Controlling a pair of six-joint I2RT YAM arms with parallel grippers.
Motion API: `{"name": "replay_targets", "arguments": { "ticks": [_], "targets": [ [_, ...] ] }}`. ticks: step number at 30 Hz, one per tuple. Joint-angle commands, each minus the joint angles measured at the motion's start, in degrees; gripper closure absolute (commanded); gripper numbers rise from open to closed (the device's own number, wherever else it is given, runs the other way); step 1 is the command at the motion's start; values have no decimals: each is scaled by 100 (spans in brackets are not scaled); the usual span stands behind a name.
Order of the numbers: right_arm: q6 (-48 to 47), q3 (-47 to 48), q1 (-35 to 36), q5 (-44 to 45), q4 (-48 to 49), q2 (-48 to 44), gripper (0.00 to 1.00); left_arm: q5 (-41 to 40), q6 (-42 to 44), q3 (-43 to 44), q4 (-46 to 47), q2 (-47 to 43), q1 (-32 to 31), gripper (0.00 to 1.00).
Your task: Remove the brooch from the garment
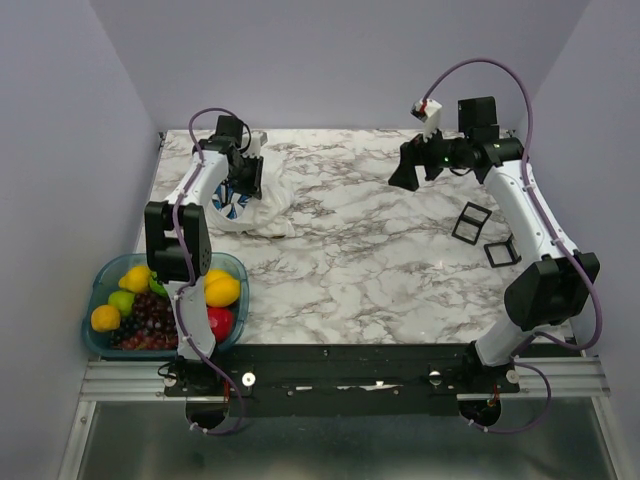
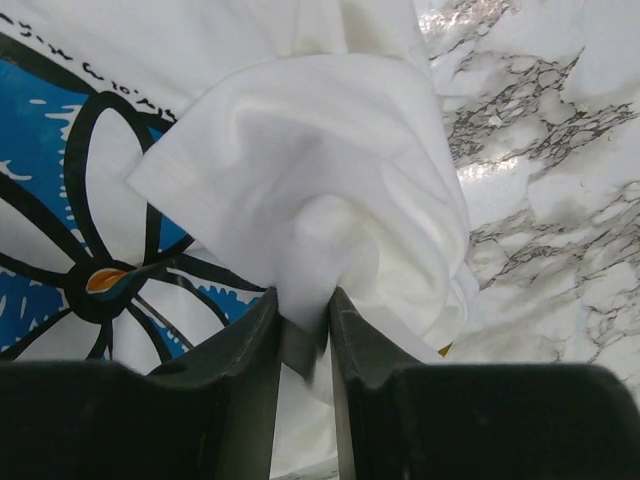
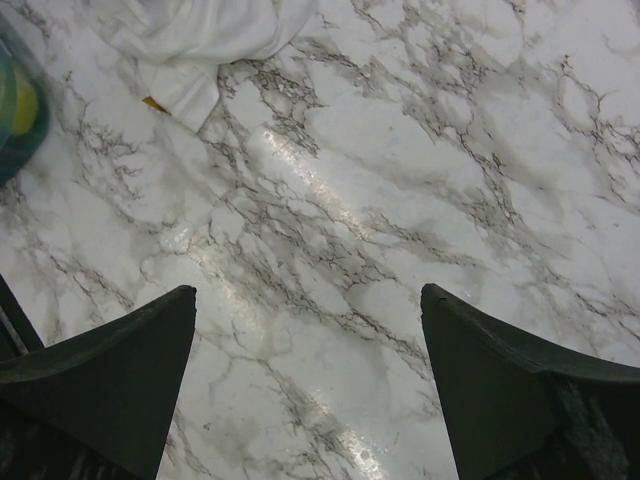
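Our left gripper pinches a fold of the garment, which is bunched by the far-left edge of the marble table. A printed flower design sits on the cloth just beside the gripper, and we cannot read its rim lettering. Our right gripper hangs spread over open marble.

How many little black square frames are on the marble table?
2. One black square frame lies on the marble table's right side; the second sits beside it, nearer the front edge. Others could be hidden.
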Motion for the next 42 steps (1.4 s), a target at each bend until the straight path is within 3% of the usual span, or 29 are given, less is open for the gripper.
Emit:
{"name": "replay_targets", "arguments": {
  "ticks": [1, 3, 6, 12, 16, 17, 20, 21, 22, 29, 34, 38, 42],
  "targets": [
    [-53, -53, 92, -100, -81, -61, 0, 577, -27, 302, 188, 44, -24, 77],
    [-44, -71, 110, -100, -98, -52, 0, 796, -27, 382, 197, -96, -50, 88],
    [-27, -54, 118, -56, -81, -26, 0, 1621, -36, 373, 363, -412, -112, 94],
    [-9, 148, 118, 119, -2, 106, 0, 3240, -221, -330, 1900, -1090, -840, 95],
    [122, 333, 119, 172, 51, 264, 0, 3416, 367, 457, 1755, -740, -1561, 95],
    [149, 359, 127, 198, 77, 317, 0, 3434, 499, 687, 1587, -608, -1710, 93],
    [211, 421, 118, 225, 86, 413, 0, 3435, 1202, 1540, 735, -186, -2027, 56],
    [219, 430, 127, 225, 77, 423, 0, 3356, 1264, 1612, 646, -159, -2045, 37],
    [211, 430, 119, 234, 86, 440, 0, 3164, 1282, 1569, 654, -220, -2011, 32],
    [-472, 447, 119, 505, -1, 739, 0, 2409, 791, 339, 1497, -1108, -1081, 23],
    [-1282, 386, 136, 998, 16, 1055, 0, 1080, 1299, 249, 885, -801, -649, 23],
    [-2947, -131, 136, 1129, -169, 890, 2, 1166, 1598, 374, 320, -537, -271, 25],
    [-4191, -1247, 136, 1481, -107, 477, 2, 1289, 2678, -364, 381, -905, -270, 27]
  ]
}}
